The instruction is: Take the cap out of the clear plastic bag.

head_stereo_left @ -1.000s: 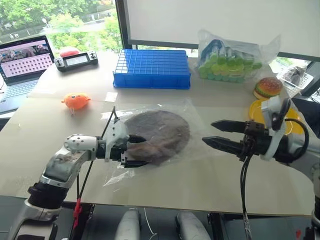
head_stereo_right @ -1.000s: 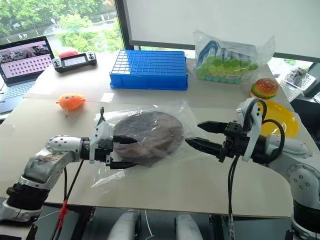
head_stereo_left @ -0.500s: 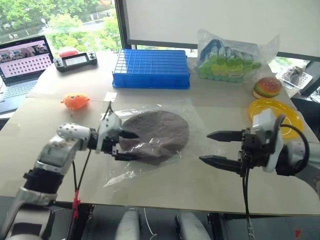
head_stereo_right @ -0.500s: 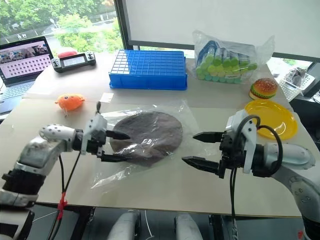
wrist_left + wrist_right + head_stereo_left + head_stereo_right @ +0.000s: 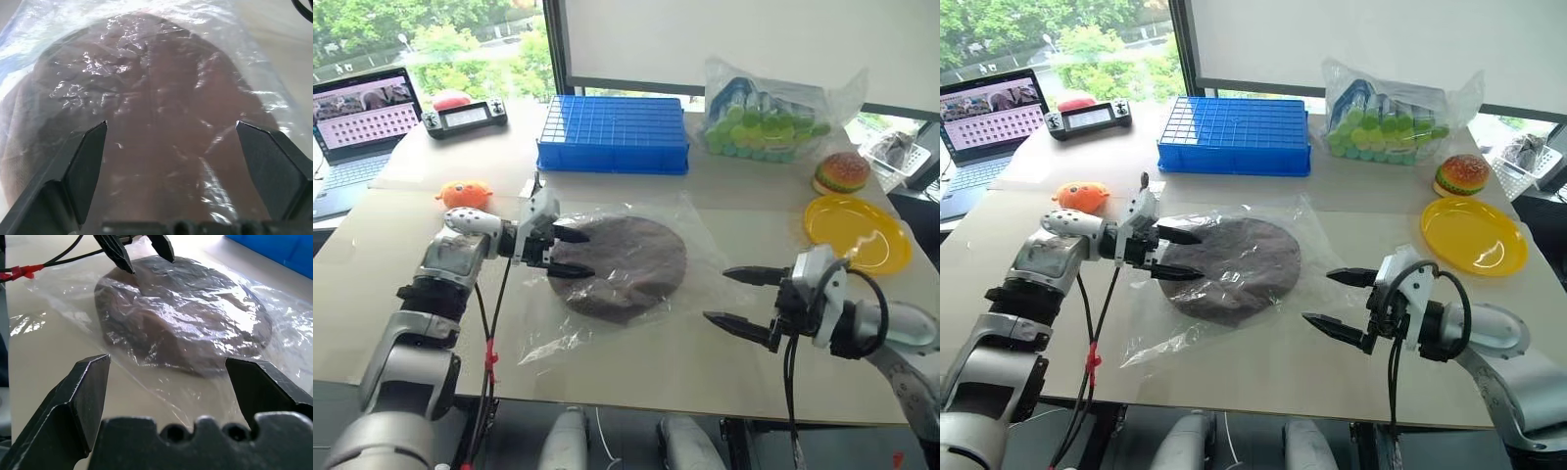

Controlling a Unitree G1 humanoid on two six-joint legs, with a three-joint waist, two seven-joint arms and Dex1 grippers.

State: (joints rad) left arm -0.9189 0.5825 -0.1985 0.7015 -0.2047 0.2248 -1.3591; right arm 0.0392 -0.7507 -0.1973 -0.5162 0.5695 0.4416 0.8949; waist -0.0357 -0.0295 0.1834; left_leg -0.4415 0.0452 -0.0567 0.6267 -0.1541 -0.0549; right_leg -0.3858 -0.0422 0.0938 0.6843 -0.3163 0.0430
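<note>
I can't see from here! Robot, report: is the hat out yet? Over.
Both claws open, left claw over cap, right claw beside the clear plastic bag. Cap inside bag. Nothing blocking.

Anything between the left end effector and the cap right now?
Yes: the clear plastic bag. The cap lies fully inside it, so film covers it under the open left end effector. Nothing else visible intervenes.

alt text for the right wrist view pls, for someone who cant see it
A brown cap lies flat inside a crinkly clear plastic bag on a beige table, seen between the open black fingers of the right gripper. Beyond the cap, the left gripper points its open fingertips at the cap's far edge, and a blue crate shows behind.
</note>
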